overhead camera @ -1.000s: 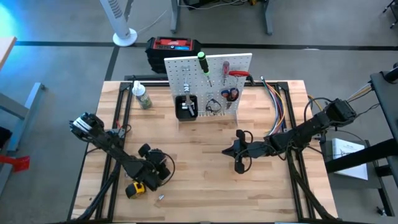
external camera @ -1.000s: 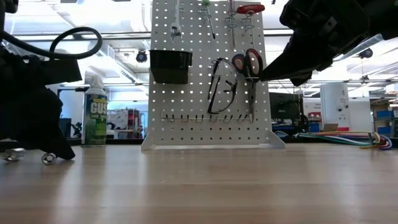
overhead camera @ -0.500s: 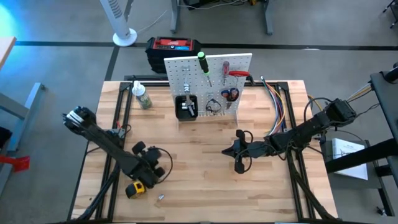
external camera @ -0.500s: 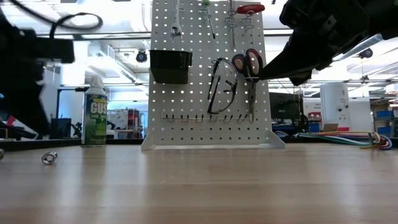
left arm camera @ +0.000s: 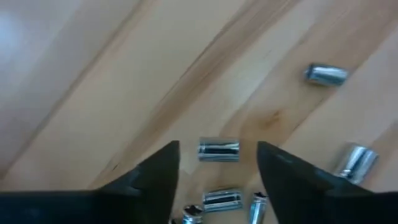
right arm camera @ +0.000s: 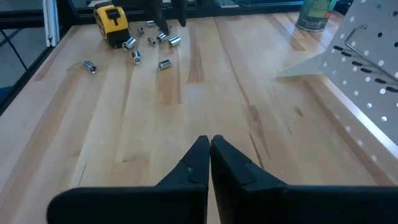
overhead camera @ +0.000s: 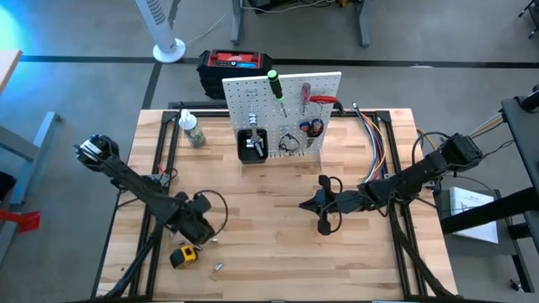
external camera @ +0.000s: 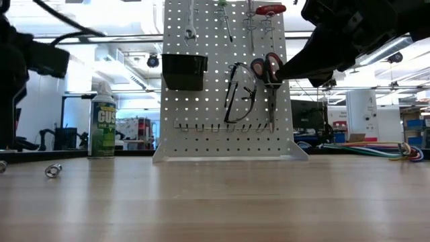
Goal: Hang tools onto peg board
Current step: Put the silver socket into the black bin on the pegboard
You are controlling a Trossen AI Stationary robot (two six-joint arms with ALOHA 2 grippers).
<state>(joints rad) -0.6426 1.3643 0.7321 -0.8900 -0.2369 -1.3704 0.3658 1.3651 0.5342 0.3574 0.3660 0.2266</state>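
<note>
The white peg board (overhead camera: 282,114) stands at the table's far middle. On it hang a green screwdriver (external camera: 222,13), a red screwdriver (external camera: 269,9), a wrench (external camera: 190,20), glasses (external camera: 240,94) and scissors (external camera: 267,70), beside a black bin (external camera: 183,70). A yellow tape measure (overhead camera: 181,255) lies near the front left, with several small silver sockets (right arm camera: 134,45) beside it. My left gripper (left arm camera: 217,163) hangs open above them, pointing down; one socket (left arm camera: 219,150) lies on the table between its fingertips, untouched. My right gripper (right arm camera: 210,149) is shut and holds nothing, over the table's middle (overhead camera: 307,204).
A green-labelled bottle (overhead camera: 194,133) stands left of the board. A red-and-black box (overhead camera: 234,63) sits on the floor behind the table. Coloured cables (overhead camera: 375,139) run along the right side. One socket (overhead camera: 217,268) lies apart near the front edge. Bare wood lies between the grippers.
My left gripper has risen off the table by the tape measure and drawn back a little toward the table's left edge. The tape measure has stayed where it was, but one socket has shifted left.
</note>
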